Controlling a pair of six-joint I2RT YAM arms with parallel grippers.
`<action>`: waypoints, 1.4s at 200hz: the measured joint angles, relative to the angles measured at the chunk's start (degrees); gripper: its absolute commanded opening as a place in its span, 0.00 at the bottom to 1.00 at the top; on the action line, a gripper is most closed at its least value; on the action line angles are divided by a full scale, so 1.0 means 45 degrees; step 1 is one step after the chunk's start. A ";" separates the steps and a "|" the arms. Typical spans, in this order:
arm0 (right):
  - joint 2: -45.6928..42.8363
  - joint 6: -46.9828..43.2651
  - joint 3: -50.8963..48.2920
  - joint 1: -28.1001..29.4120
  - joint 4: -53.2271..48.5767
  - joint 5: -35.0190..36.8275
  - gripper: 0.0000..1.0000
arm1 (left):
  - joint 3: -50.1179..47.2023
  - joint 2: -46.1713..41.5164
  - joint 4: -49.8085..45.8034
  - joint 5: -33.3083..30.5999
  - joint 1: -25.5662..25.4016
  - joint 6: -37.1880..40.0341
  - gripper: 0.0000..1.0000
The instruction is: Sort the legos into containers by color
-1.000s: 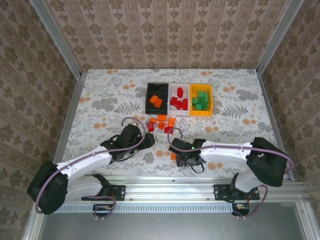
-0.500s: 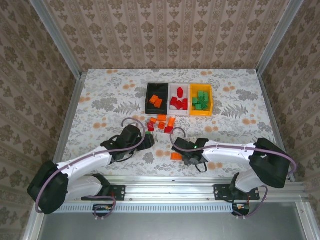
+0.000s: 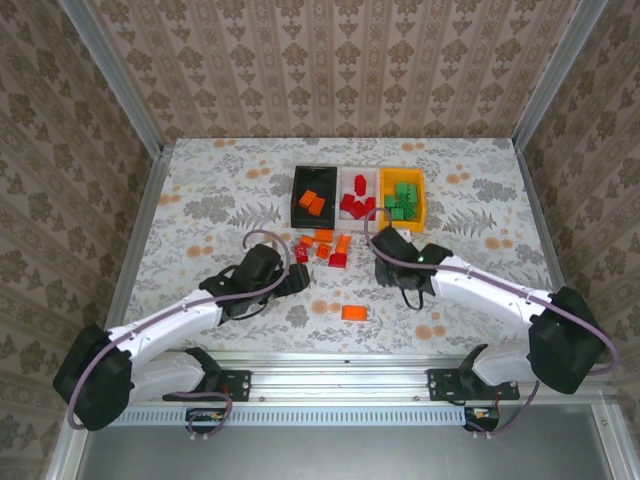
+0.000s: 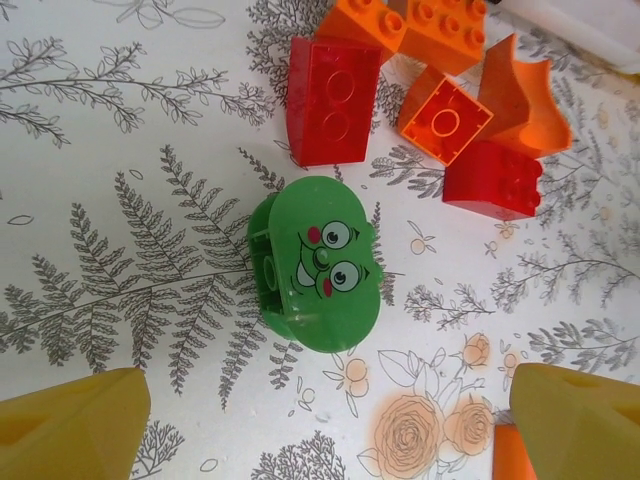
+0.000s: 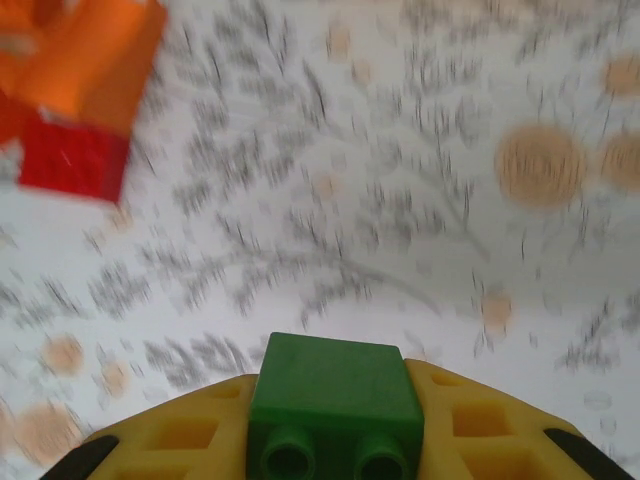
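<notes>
A round green brick [image 4: 315, 265] printed with a cartoon face is seen lying on the fern-patterned bench [image 4: 130, 200], ahead of the widely parted jaws. Their yellow fingertips [image 4: 70, 435] are set at the lower corners, clear of it. Just beyond it a red brick [image 4: 330, 100] is laid. To the right, orange bricks [image 4: 448, 120] and a second red brick [image 4: 492, 182] are clustered.

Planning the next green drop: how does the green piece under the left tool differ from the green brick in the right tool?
The green face piece is rounded with a printed cartoon face; the green brick is square-edged and plain. The face piece lies loose on the table below the open left tool; the brick is clamped in the right tool. Both are green.
</notes>
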 measured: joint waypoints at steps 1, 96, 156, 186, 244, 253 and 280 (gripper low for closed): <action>0.0019 -0.0024 0.0029 -0.0024 0.0015 0.0000 0.27 | -0.0005 -0.0024 -0.0005 0.0000 0.0000 0.0000 0.95; 0.2273 -0.1433 0.2293 -0.2521 0.1885 -0.1122 0.27 | -0.1651 -0.2288 -0.0578 -0.0364 0.0437 -0.0826 0.97; 0.3036 -0.1894 0.3483 -0.4114 0.1923 -0.1744 0.27 | -0.2448 -0.2905 -0.0384 -0.0525 0.0588 -0.1350 0.98; 0.3891 -0.2127 0.4648 -0.4896 0.1851 -0.1914 0.27 | -0.2623 -0.2453 -0.0068 -0.0510 0.0588 -0.1530 0.98; 0.7524 -0.2715 0.8456 -0.5600 0.1180 -0.2244 0.40 | -0.2618 -0.1384 0.0631 -0.0180 0.0588 -0.1583 0.99; 0.7868 -0.2812 0.8767 -0.5615 0.1044 -0.2234 0.46 | -0.2618 -0.1360 0.0641 -0.0165 0.0588 -0.1583 0.99; 0.8019 -0.3002 0.8893 -0.5629 0.0544 -0.2045 0.63 | -0.2618 -0.1384 0.0636 -0.0131 0.0588 -0.1579 0.99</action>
